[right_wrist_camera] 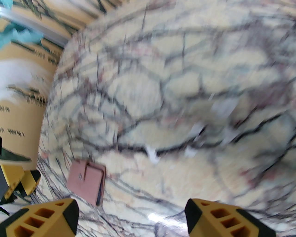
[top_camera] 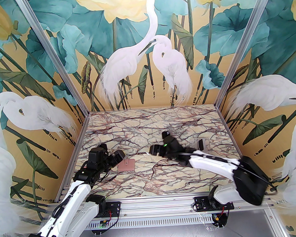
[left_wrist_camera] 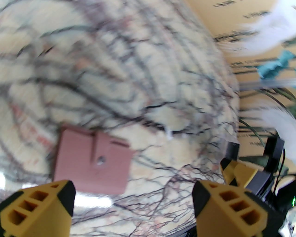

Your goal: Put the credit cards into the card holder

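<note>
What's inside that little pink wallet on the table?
The card holder lies closed and flat on the marble table, with its tab folded over the front. Only its pink outside shows, so the inside is covered.

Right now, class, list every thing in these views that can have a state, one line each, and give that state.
Card holder: closed, tab folded over the front, lying flat on the table.
Credit cards: loose on the table, not in the card holder.
Left claw: open, empty, close to the card holder.
Right claw: open, empty.
</note>
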